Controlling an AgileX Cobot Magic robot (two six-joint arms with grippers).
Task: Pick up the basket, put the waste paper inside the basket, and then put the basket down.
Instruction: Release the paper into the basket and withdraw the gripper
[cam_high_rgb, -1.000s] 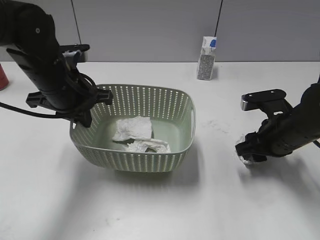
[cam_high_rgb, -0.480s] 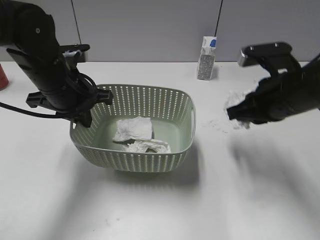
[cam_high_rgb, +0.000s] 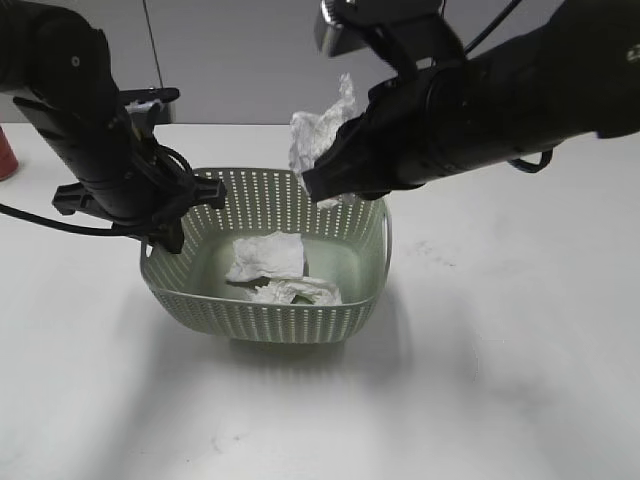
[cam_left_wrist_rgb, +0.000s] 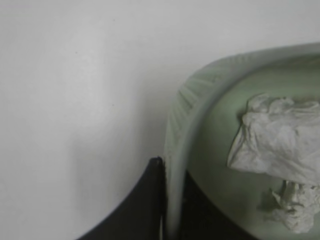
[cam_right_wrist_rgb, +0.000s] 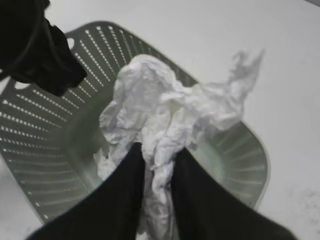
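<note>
surface: white table (cam_high_rgb: 500, 380) | on it: red object (cam_high_rgb: 6, 155) — far-left edge, cut off

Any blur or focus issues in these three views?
Exterior: sharp, soft shadow under the basket. Left wrist: soft all over, basket rim and the dark fingers clamping it defocused. Right wrist: the waste paper fairly clear, fingers at bottom blurred.

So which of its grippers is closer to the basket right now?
Left. The left gripper is clamped on the basket rim at its left corner; the right gripper hangs above the far rim, holding a waste paper wad.
</note>
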